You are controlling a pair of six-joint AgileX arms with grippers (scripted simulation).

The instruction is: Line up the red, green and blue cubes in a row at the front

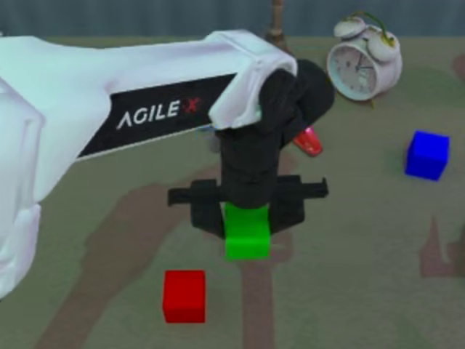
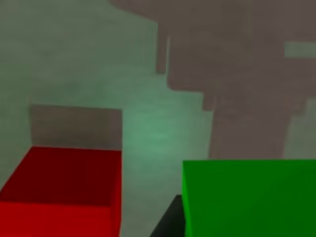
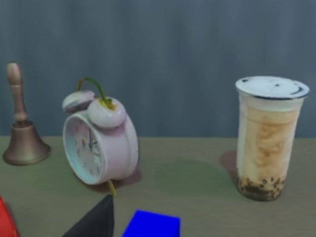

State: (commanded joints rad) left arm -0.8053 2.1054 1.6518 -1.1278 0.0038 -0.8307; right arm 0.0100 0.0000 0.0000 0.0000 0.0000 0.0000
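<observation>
left gripper (image 1: 247, 218) is closed on the green cube (image 1: 247, 233), one black finger at each side of it, near the middle of the table (image 1: 363, 247) toward the front; whether the cube rests on the surface or hangs just above it cannot be told. the white left arm (image 1: 109, 116) reaches in from the top view's left and covers much of that side. red cube (image 1: 184, 295) sits on the table in front of the held cube and to its left, near it but apart, with a gap of bare surface between them in the left wrist view, where the green cube (image 2: 249, 197) and red cube (image 2: 64, 192) both fill the lower part of the picture. blue cube (image 1: 427, 154) stands well apart on the right side, farther back. a red object (image 1: 308, 140) shows partly from behind the arm's wrist; its form cannot be made out. white twin-bell alarm clock (image 1: 365, 62) stands at the back right, a brass hand bell (image 3: 20, 133) beside it, and a lidded cup of milk tea (image 3: 269, 138) farther along in the right wrist view, which also shows the blue cube (image 3: 152, 224) at its lower edge. right gripper does not appear in the top view, and its grasp cannot be told.
</observation>
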